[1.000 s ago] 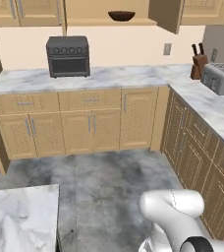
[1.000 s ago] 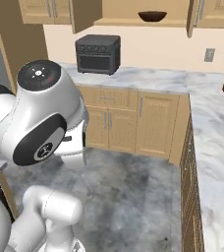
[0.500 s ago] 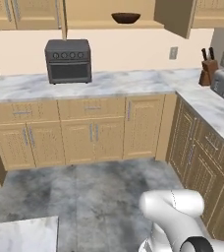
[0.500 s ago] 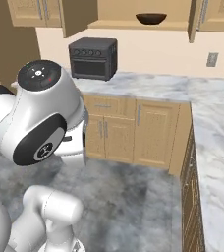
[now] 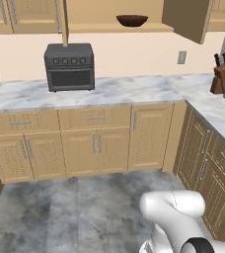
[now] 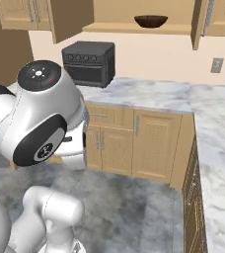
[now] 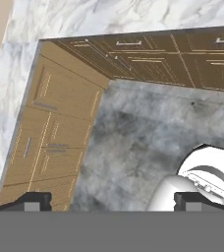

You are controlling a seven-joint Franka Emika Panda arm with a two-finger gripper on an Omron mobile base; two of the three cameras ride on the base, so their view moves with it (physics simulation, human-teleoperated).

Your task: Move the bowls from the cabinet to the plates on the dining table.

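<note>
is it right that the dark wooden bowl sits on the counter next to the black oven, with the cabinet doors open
Not quite. The dark wooden bowl sits on the shelf of the open cabinet, above the counter and right of the black oven, as the left base view shows.

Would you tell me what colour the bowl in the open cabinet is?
Dark brown; the bowl in the cabinet shows best in the left base view.

White arm folded close over its base, hand (image 7: 112, 201) pointing downward, fingers spread wide
</note>
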